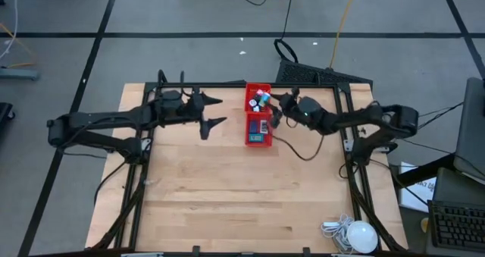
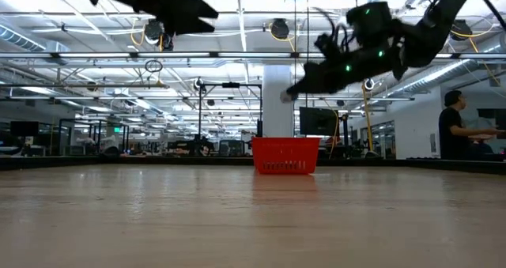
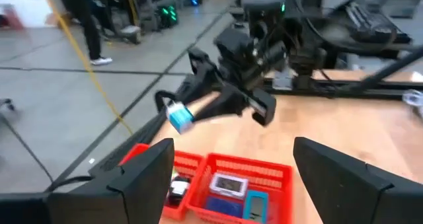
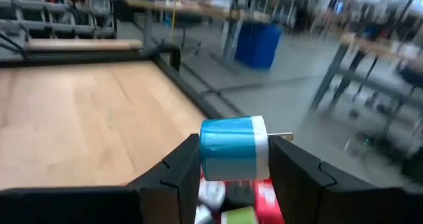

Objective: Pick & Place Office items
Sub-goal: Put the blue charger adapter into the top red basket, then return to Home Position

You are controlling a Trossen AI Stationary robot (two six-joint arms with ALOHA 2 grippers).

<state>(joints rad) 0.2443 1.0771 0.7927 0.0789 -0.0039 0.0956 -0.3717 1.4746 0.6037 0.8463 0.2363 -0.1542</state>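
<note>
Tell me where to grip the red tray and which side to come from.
Grip the tray's left long wall at its rim, coming down from above: it sits flat, open-topped, with thin upright walls that fingers could probably straddle. The open left gripper is beside that wall; the right gripper, holding a blue-white piece, crowds the other side.

Even, bright overhead light falls on the table (image 1: 227, 189), with only soft, faint shadows under the arms near the red tray (image 1: 258, 114). In the low view, ceiling strip lights glare white above the tray and the nearest tabletop is out of focus. Both wrist views are motion-blurred; the room beyond the tray smears.
</note>
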